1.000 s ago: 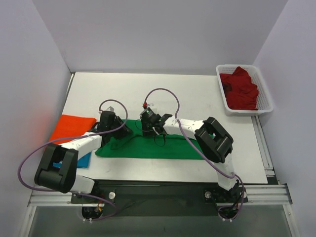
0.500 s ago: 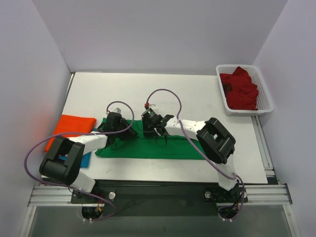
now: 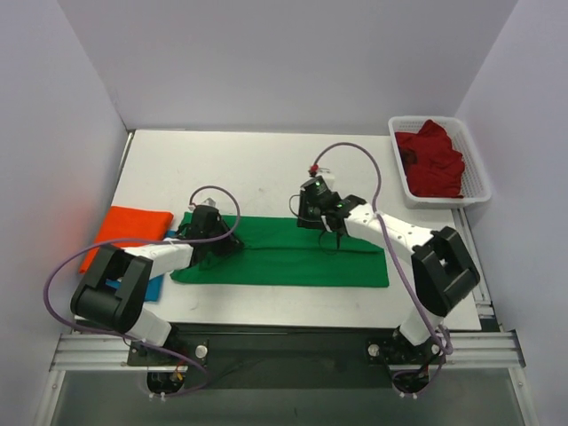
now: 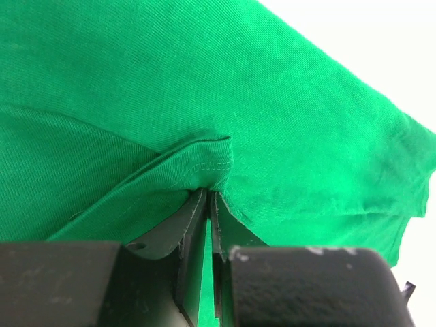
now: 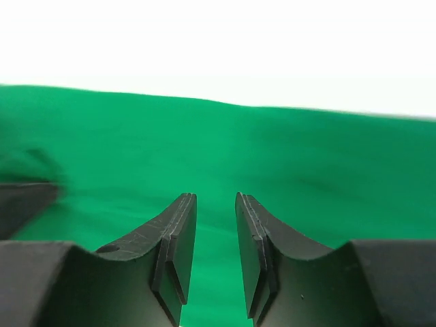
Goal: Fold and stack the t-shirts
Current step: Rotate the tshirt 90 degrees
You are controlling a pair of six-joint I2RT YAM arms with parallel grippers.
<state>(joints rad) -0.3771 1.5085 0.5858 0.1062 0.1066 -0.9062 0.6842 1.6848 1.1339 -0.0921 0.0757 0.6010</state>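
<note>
The bright green t-shirt (image 3: pixel 284 253) lies spread flat across the near middle of the table. My left gripper (image 3: pixel 216 238) is at its left part, shut on a folded hem of the green cloth (image 4: pixel 208 157), with the jaws closed tight on it (image 4: pixel 208 194). My right gripper (image 3: pixel 307 211) is over the shirt's far edge, open and empty, with green cloth (image 5: pixel 286 157) below the fingers (image 5: pixel 216 204). The orange t-shirt (image 3: pixel 130 231) lies folded at the left edge. A blue t-shirt (image 3: pixel 153 286) peeks out under the left arm. The dark red t-shirt (image 3: pixel 432 161) is heaped in the basket.
The white mesh basket (image 3: pixel 397 135) stands at the far right corner. White walls close the table on the left, back and right. Bare white table (image 3: pixel 266 164) lies beyond the green shirt. Purple cables loop above both arms.
My right gripper has moved right along the shirt's far edge, and more of the green cloth now shows on the right. My left gripper has shifted slightly right and closed on the hem.
</note>
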